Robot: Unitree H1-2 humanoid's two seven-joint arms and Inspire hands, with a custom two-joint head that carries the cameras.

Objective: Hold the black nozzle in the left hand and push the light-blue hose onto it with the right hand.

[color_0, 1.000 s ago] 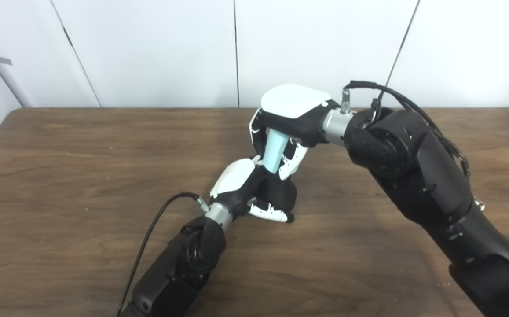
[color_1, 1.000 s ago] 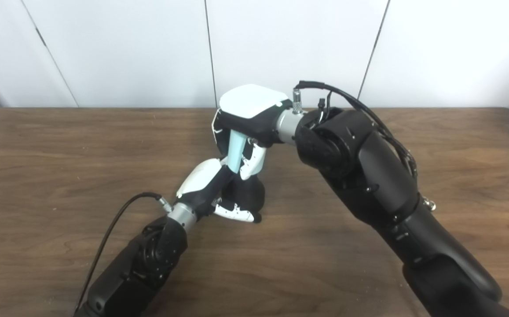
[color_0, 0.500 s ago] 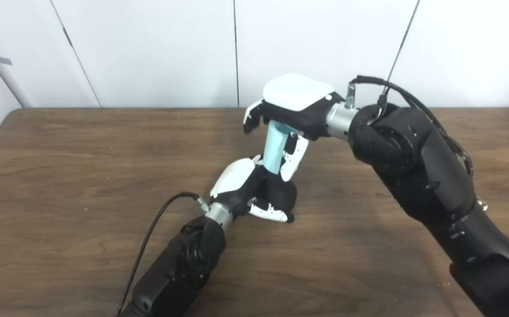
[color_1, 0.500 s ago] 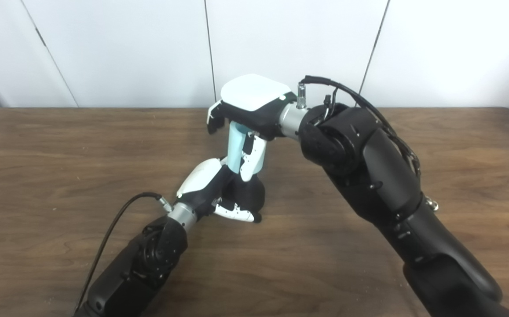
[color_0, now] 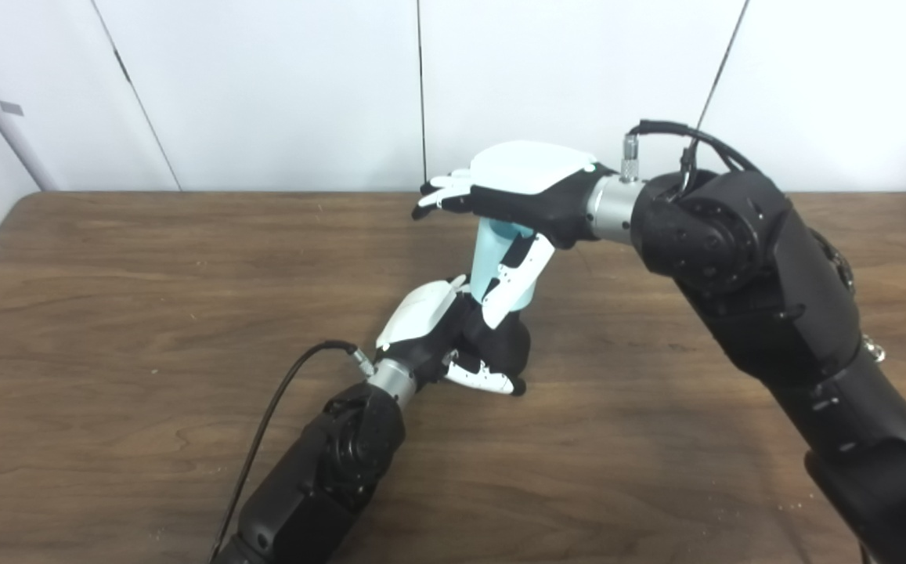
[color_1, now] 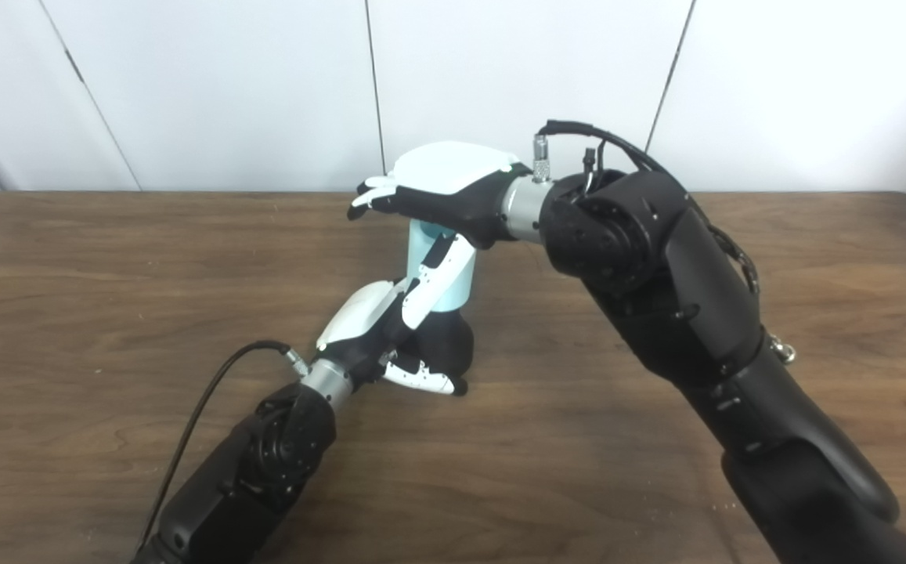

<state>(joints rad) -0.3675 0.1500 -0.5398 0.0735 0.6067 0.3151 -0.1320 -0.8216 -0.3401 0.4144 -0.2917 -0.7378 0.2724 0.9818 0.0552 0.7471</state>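
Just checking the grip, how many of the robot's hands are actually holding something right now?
1: the left hand grips the black nozzle on the table. The right hand is open above the light-blue hose.

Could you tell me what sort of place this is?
Probably a robot test room or lab: a bare wooden table, plain white wall panels, and only the hose and nozzle as props.

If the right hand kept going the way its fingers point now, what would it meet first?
Probably nothing: the right hand is open, its fingers pointing left, level, above the table. That way looks free. The light-blue hose stands under its palm, outside that line; depth is uncertain.
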